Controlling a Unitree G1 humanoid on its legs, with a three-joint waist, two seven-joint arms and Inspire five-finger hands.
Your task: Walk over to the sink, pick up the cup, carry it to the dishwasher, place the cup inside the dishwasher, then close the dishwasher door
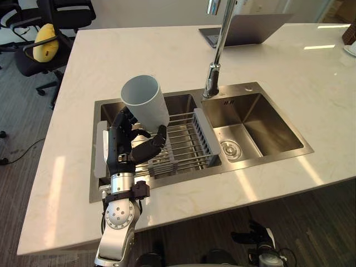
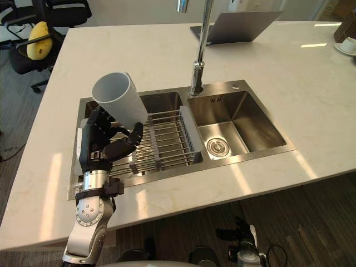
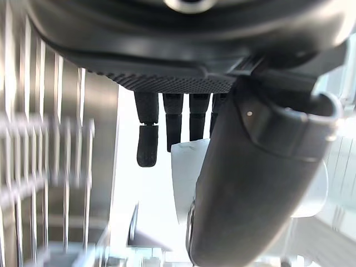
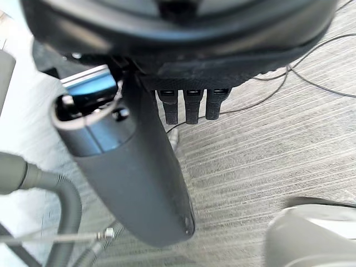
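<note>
Left eye view: the left hand (image 1: 123, 146) is raised over the left basin of the sink (image 1: 261, 118), fingers and thumb curled round the lower part of the cup (image 1: 146, 103). The cup is pale grey and tilted, with its open mouth turned up and away from the sink's right basin. It is held clear above the sink, touching only the hand. A wire rack (image 1: 189, 139) sits in the left basin, below and beside the hand. The faucet (image 1: 214, 72) stands at the back rim of the sink, between the two basins. The sink is set into a pale desk (image 1: 167, 50). A laptop (image 1: 245, 30) lies on the desk behind the sink. A black chair (image 1: 30, 58) with a yellow cushion (image 1: 44, 41) on it stands off the desk's far corner, well apart from the sink. The right hand (image 1: 257, 233) hangs low in front of the sink, below the desk edge, under the right basin.

Right eye view: same layout. The cup's base is hidden inside the left hand's grasp, and its rim is free.

Left wrist view: the fingers (image 3: 147, 144) reach down one side of the white cup wall and the thumb (image 3: 250, 183) closes on the other. The bars of the rack show beyond the hand.

Right wrist view: the right hand holds nothing. Its fingers (image 4: 189, 108) are relaxed and its thumb stands apart from them, over the grey carpeted floor (image 4: 267, 161)
</note>
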